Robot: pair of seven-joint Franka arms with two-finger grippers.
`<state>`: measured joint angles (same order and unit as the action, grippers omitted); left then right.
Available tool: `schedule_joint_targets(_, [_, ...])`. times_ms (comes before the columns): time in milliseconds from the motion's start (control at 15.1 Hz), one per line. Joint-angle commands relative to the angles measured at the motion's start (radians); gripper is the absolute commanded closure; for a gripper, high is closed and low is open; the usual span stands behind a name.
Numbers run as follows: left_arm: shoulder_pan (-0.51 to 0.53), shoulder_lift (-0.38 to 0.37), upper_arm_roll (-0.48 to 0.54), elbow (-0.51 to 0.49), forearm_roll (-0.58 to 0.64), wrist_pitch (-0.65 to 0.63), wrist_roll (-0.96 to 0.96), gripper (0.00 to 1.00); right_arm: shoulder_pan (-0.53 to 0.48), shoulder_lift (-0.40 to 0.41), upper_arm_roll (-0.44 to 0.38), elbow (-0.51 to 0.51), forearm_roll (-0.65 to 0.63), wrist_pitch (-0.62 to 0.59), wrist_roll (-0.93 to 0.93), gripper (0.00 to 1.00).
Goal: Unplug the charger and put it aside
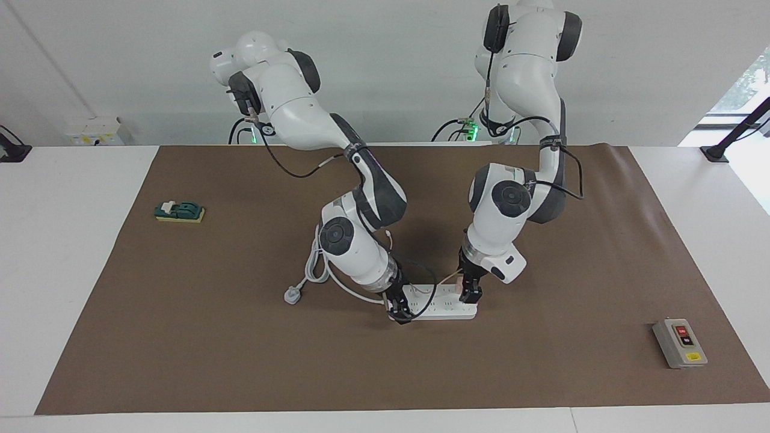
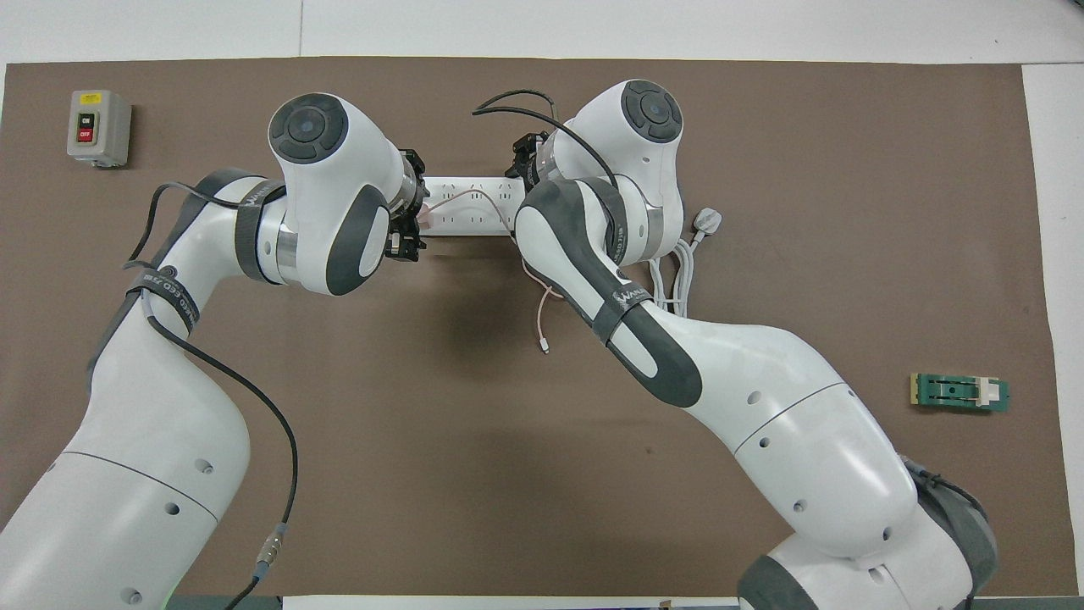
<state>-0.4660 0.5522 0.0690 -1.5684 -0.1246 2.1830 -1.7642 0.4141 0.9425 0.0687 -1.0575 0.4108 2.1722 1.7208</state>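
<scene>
power strip (image 1: 442, 302) lies flat near the middle of the brown mat (image 1: 240, 337), long and white with rows of sockets, its thick white cord (image 1: 316, 270) looped toward the right arm's end. right gripper (image 1: 399, 311) presses down on that end of the strip, seemingly to pin the light plastic body so it does not lift; whether its fingers are apart or together cannot be told. left gripper (image 1: 469, 292) is at the strip's other end with its fingers set on either side of the charger (image 1: 459, 286), a small pale pink cube that looks plugged in or just barely lifted. its thin pink cable (image 2: 542, 309) arcs over the strip and trails toward the robots, limp and slack. a straight upward pull looks the natural next move, since a tilt could jam the prongs.
</scene>
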Motion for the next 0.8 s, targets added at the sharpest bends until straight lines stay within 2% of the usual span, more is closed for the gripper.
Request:
schedule_joint_targets(0, [-0.016,-0.037,0.015,-0.039,-0.015,-0.014,-0.004,0.27,0.000,0.025,0.003,-0.010,0.008,0.083,-0.035,0.05])
schedule_joint_targets(199, [-0.016,-0.037,0.014,-0.038,-0.015,-0.019,-0.008,0.33,0.002,0.025,0.003,-0.029,0.009,0.104,-0.037,0.05])
schedule_joint_targets(465, [-0.016,-0.038,0.015,-0.038,-0.015,-0.025,0.003,0.34,0.003,0.025,0.003,-0.029,0.019,0.106,-0.035,0.05])
schedule_joint_targets(598, [-0.016,-0.040,0.015,-0.039,-0.015,-0.025,0.005,0.35,-0.003,0.024,0.003,-0.048,0.022,0.145,-0.037,0.05])
schedule_joint_targets(664, [-0.016,-0.040,0.014,-0.041,-0.015,-0.023,0.005,0.41,-0.003,0.022,0.003,-0.061,0.020,0.150,-0.037,0.05])
schedule_joint_targets(730, [-0.014,-0.040,0.015,-0.041,-0.015,-0.023,0.003,0.56,0.000,0.022,0.003,-0.062,0.020,0.150,-0.035,0.06])
